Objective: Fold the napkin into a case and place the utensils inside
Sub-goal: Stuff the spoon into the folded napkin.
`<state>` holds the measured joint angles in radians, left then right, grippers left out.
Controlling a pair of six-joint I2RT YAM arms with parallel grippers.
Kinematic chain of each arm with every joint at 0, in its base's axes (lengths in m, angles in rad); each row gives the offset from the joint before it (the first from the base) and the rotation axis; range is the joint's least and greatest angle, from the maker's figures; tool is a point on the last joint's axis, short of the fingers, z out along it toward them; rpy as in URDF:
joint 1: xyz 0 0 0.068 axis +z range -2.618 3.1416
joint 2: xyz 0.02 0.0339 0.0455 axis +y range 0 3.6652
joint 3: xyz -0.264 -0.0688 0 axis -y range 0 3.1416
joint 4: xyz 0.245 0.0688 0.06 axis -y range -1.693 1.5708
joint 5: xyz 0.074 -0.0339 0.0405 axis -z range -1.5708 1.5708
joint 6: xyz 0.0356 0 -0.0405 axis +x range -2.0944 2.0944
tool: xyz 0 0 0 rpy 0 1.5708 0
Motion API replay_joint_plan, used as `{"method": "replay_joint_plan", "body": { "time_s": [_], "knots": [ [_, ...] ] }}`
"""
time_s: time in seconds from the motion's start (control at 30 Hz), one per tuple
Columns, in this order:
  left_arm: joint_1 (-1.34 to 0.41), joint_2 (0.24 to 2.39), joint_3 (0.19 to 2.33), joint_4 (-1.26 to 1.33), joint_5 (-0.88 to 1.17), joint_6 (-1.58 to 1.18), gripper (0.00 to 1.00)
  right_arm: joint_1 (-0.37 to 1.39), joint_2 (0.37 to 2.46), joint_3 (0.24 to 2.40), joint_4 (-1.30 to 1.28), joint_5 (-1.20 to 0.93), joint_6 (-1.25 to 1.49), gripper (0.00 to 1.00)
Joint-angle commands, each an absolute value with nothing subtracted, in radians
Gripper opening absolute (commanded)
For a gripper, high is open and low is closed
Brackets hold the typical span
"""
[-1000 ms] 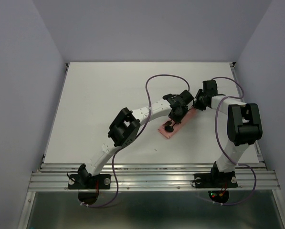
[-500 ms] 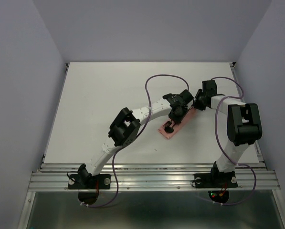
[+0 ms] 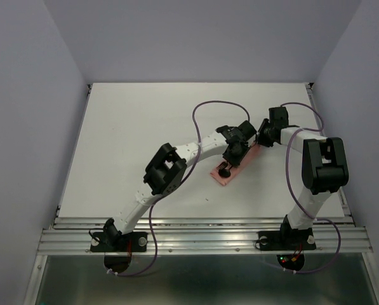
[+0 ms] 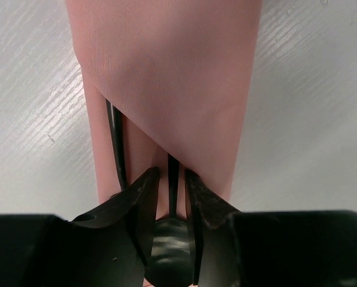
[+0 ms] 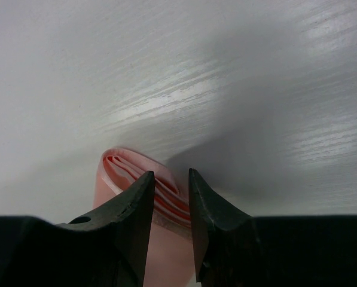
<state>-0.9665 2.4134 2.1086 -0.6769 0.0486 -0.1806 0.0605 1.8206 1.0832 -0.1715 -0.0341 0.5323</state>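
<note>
Free table (image 3: 132, 140) left of case (image 3: 227, 178)

The top camera looks down from above and behind the arm bases (image 3: 106, 238) over the whole table (image 3: 132, 127). Both wrist cameras sit very close to the surface, one looking past the left fingers (image 4: 139, 203), one past the right fingers (image 5: 136, 209). All three views share the napkin (image 3: 230, 178).

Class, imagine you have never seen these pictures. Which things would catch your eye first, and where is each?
The salmon-pink case stands out, lying right of centre on the white table where both arms meet. In the left wrist view, a black spoon and a second black handle run under its diagonal flap, with the spoon's handle between the left gripper's open fingers.
</note>
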Motion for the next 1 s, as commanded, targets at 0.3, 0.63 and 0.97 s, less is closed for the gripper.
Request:
{"method": "replay_joint_plan", "body": {
  "time_s": [0.3, 0.63, 0.97],
  "knots": [
    [-0.963, 2.269, 2.016, -0.689, 0.034, -0.184, 0.42, 0.080, 1.827, 1.094, -0.155, -0.037, 0.534, 0.35],
    [-0.963, 2.259, 1.990, -0.672, 0.058, -0.178, 0.37, 0.080, 1.833, 1.092, -0.155, -0.037, 0.534, 0.35],
    [-0.965, 2.295, 2.008, -0.672, 0.091, -0.164, 0.31, 0.080, 1.833, 1.089, -0.156, -0.032, 0.534, 0.35]
  ]
}}
